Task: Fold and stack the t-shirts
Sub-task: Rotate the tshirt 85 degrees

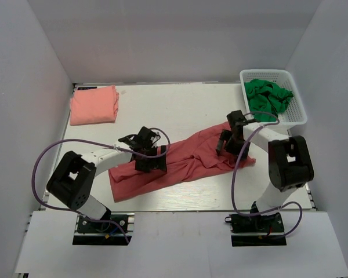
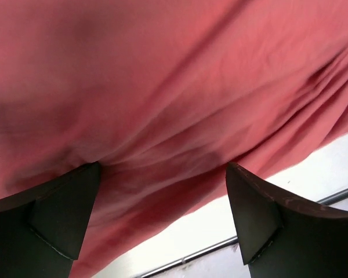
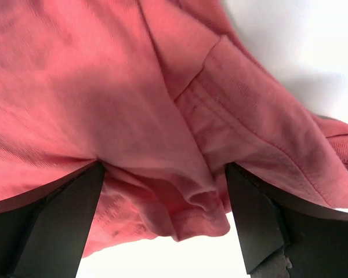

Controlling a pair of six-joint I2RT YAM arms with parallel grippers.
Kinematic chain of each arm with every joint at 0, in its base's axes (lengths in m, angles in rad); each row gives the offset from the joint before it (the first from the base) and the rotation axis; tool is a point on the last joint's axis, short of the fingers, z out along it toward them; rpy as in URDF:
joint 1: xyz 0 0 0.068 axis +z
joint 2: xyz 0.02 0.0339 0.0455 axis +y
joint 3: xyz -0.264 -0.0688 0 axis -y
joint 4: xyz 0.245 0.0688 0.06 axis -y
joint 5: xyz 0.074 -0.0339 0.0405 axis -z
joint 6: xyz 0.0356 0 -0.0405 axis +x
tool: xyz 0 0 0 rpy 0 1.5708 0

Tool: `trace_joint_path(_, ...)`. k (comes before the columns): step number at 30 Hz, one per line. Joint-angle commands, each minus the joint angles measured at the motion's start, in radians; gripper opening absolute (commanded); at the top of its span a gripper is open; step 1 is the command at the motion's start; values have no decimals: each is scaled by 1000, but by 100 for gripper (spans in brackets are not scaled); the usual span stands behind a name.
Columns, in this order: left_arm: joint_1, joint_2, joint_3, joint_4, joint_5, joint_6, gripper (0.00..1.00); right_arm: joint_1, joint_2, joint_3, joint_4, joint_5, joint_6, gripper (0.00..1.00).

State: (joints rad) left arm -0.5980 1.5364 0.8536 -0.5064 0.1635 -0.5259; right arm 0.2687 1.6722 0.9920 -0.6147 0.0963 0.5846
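Opened wide, left hand [image 2: 162, 168] and right hand [image 3: 165, 167] are held over the brick-red t-shirt's [image 1: 188, 160] left and right parts; the folded salmon-pink t-shirt [image 1: 93, 105] is laid beyond its left end.

White basket [image 1: 267, 73] holding crumpled green cloth [image 1: 268, 95], table's [image 1: 180, 101] far-right corner

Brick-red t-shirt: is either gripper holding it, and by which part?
Nothing is held. The left gripper and right gripper both stand open over the brick-red t-shirt, the right at a sleeve.
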Motion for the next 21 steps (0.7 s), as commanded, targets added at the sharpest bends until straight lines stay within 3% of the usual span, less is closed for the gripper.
trace_joint_path(1, -28, -10, -25, -53, 11, -13, 99, 4, 110, 109, 133, -36, -43, 91)
trace_joint_path(3, -63, 1, -54, -66, 66, -25, 99, 4, 179, 167, 158, -58, -67, 91)
trace_joint_path(4, -74, 1, -54, -79, 89, -25, 99, 4, 270, 292, 149, -85, -95, 91)
trace_joint_path(10, -175, 66, -15, -158, 280, -25, 99, 46, 498, 671, 202, -236, -282, 91)
trace_joint_path(13, -230, 151, 113, -187, 391, 64, 99, 82, 596, 838, 244, -290, -374, 91)
trace_joint_path(14, -247, 174, 177, -187, 418, 81, 99, 86, 654, 994, 242, -356, -393, 91)
trace_joint_path(17, -298, 269, 295, -211, 435, 151, 99, 96, 798, 1222, 214, -443, -378, 91)
trace_joint_path(21, -309, 295, 377, -157, 427, 165, 99, 98, 773, 1229, 282, -434, -370, 91)
